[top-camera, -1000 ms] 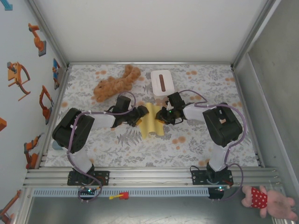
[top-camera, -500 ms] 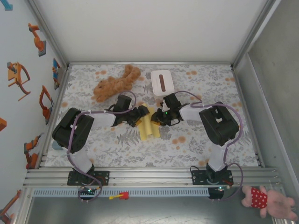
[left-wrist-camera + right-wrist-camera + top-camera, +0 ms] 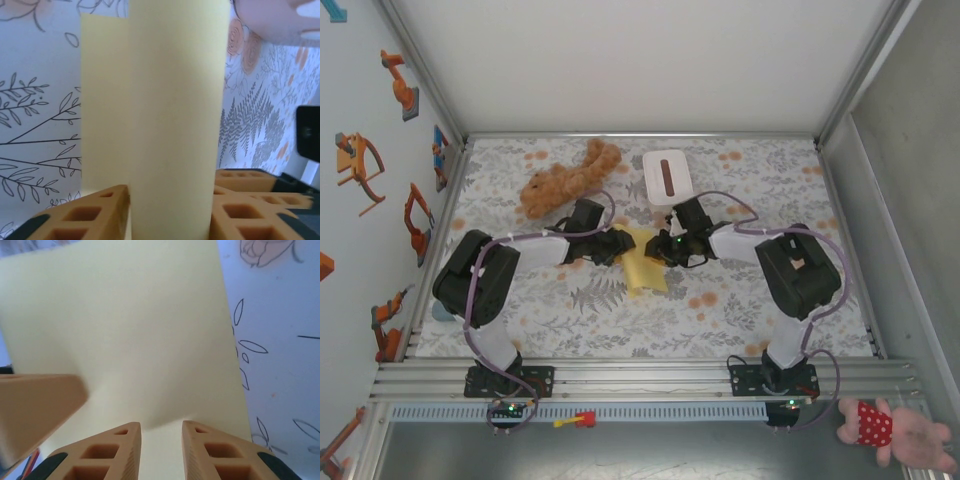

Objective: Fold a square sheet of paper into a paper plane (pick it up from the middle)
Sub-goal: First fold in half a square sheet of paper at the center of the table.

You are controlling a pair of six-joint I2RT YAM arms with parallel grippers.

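Between the arms, left gripper closes around the fold of the square sheet of paper and right gripper is part open over it; align edges before creasing.

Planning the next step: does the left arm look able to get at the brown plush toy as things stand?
Probably not freely: the plush toy lies unobstructed just beyond the left gripper, but its jaws stand around the folded yellow paper, which the right gripper is also over.

Overhead view facing down, both wrist views close, sharing paper
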